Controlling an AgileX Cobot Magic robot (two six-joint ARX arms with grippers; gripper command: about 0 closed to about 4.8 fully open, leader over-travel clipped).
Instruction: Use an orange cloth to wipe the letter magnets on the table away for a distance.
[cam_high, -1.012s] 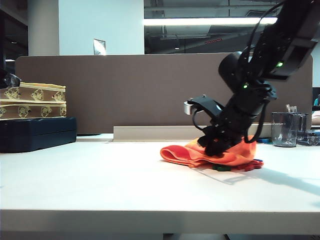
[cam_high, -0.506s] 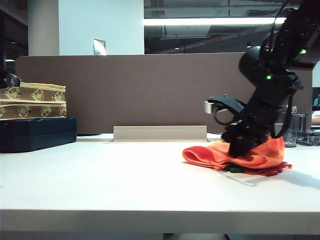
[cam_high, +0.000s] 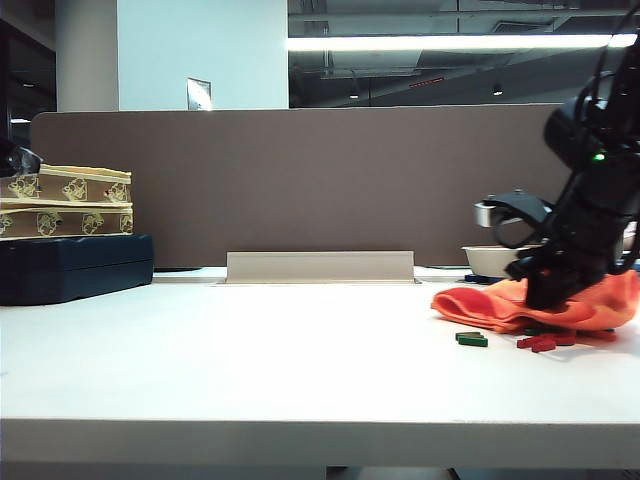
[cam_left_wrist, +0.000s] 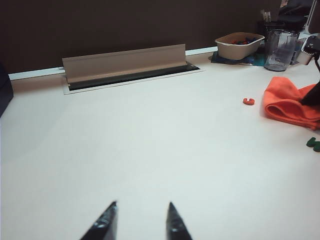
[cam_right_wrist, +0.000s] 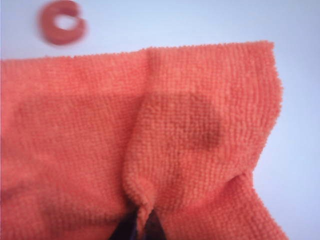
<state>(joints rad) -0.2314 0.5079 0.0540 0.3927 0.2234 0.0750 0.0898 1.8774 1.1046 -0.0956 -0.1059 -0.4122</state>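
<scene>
One orange cloth (cam_high: 545, 302) is what you have in play: a soft, fuzzy microfibre piece, bunched into thick rounded folds, lying on the table (cam_high: 250, 360) close to its right edge. In the right wrist view the pile (cam_right_wrist: 165, 135) looks nubbly, with a raised pleat running down to the right gripper (cam_right_wrist: 136, 226), whose dark fingertips are pinched tight on the fabric. From outside, you see that right gripper (cam_high: 545, 290) pressing down into the cloth from above, the black arm rising steeply behind it.

The letter magnets (cam_high: 500, 340) are small flat plastic pieces: a green one and several red ones lie on the bare surface just in front of the cloth's near edge, not covered by it. A red C-shaped magnet (cam_left_wrist: 248, 101) sits alone beside the cloth's far side; you see the same ring-like piece (cam_right_wrist: 61, 22), blurred, in the right wrist view.

Your left gripper (cam_left_wrist: 140, 222) is held up at the far left, pointing across the smooth, matte white table, its two pointed black fingers spread apart with nothing between them, well away from the cloth.

Along the back edge stand a pale cable-tray flap (cam_high: 320, 266), a shallow beige bowl (cam_left_wrist: 239, 44) and a clear plastic cup (cam_left_wrist: 280, 47). At the back left corner a dark blue case (cam_high: 75, 266) carries patterned boxes (cam_high: 65, 202).
</scene>
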